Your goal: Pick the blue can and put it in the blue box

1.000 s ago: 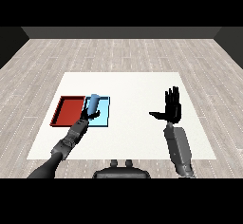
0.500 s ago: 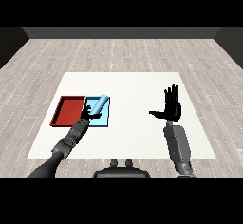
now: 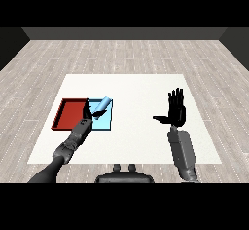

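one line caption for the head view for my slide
Left hand beside a tilted blue can over the light blue tray; right hand raised open, red tray alongside.

Lower end of the blue can (image 3: 102, 105) covered by the left hand (image 3: 89, 112); contact with the tray floor beneath not discernible. Near-left part of the light blue tray (image 3: 108, 122) and the adjoining edge of the red tray (image 3: 68, 114) hidden under the same hand and forearm. Left-hand finger pose too small and dark to read against the can. Left upper arm cut off at the lower border. Right forearm below the right hand (image 3: 176, 111) likewise cut.
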`<state>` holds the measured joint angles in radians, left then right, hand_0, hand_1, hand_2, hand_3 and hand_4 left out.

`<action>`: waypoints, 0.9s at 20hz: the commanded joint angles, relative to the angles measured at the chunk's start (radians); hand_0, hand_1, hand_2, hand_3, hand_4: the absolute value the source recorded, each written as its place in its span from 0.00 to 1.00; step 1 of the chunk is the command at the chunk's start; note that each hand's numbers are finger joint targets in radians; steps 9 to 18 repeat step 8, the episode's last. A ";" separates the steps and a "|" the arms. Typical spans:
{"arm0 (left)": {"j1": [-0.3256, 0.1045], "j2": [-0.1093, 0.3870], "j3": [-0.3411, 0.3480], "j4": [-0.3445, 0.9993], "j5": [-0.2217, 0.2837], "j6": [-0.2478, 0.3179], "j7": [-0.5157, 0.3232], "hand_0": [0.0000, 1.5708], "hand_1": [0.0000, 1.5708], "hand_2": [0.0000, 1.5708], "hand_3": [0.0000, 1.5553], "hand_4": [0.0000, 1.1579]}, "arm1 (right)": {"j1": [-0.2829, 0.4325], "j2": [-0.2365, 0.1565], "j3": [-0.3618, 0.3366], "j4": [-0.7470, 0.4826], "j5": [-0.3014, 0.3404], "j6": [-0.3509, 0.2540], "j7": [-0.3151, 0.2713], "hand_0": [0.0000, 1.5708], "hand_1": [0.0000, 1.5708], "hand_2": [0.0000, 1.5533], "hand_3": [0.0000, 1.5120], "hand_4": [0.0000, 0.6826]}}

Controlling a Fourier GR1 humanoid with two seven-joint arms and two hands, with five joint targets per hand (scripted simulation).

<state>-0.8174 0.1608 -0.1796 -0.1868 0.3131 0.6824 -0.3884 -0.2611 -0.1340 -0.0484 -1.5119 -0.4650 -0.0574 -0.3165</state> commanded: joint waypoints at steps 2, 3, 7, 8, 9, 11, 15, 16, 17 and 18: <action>0.027 -0.042 0.058 -0.189 0.055 -0.103 -0.235 0.00 0.00 0.00 0.00 0.00 | -0.023 0.000 0.022 -0.011 0.019 -0.006 0.015 0.00 0.00 0.00 0.00 0.00; 0.013 -0.032 0.050 -0.220 0.052 -0.167 -0.261 0.00 0.00 0.00 0.00 0.00 | 0.034 0.035 0.049 -0.039 0.035 -0.021 -0.006 0.00 0.00 0.00 0.00 0.00; 0.117 -0.038 0.041 -0.401 0.085 -0.343 -0.375 0.00 0.00 0.00 0.00 0.00 | 0.020 -0.019 0.016 0.006 0.023 0.005 0.030 0.00 0.00 0.00 0.00 0.00; 0.124 0.009 0.031 -0.436 0.075 -0.360 -0.357 0.00 0.00 0.00 0.00 0.00 | 0.092 -0.025 0.037 -0.029 0.025 0.045 0.014 0.00 0.00 0.00 0.00 0.00; 0.124 0.009 0.031 -0.436 0.075 -0.360 -0.357 0.00 0.00 0.00 0.00 0.00 | 0.092 -0.025 0.037 -0.029 0.025 0.045 0.014 0.00 0.00 0.00 0.00 0.00; 0.124 0.009 0.031 -0.436 0.075 -0.360 -0.357 0.00 0.00 0.00 0.00 0.00 | 0.092 -0.025 0.037 -0.029 0.025 0.045 0.014 0.00 0.00 0.00 0.00 0.00; 0.124 0.009 0.031 -0.436 0.075 -0.360 -0.357 0.00 0.00 0.00 0.00 0.00 | 0.092 -0.025 0.037 -0.029 0.025 0.045 0.014 0.00 0.00 0.00 0.00 0.00; 0.124 0.009 0.031 -0.436 0.075 -0.360 -0.357 0.00 0.00 0.00 0.00 0.00 | 0.092 -0.025 0.037 -0.029 0.025 0.045 0.014 0.00 0.00 0.00 0.00 0.00; 0.124 0.009 0.031 -0.436 0.075 -0.360 -0.357 0.00 0.00 0.00 0.00 0.00 | 0.092 -0.025 0.037 -0.029 0.025 0.045 0.014 0.00 0.00 0.00 0.00 0.00; 0.124 0.009 0.031 -0.436 0.075 -0.360 -0.357 0.00 0.00 0.00 0.00 0.00 | 0.092 -0.025 0.037 -0.029 0.025 0.045 0.014 0.00 0.00 0.00 0.00 0.00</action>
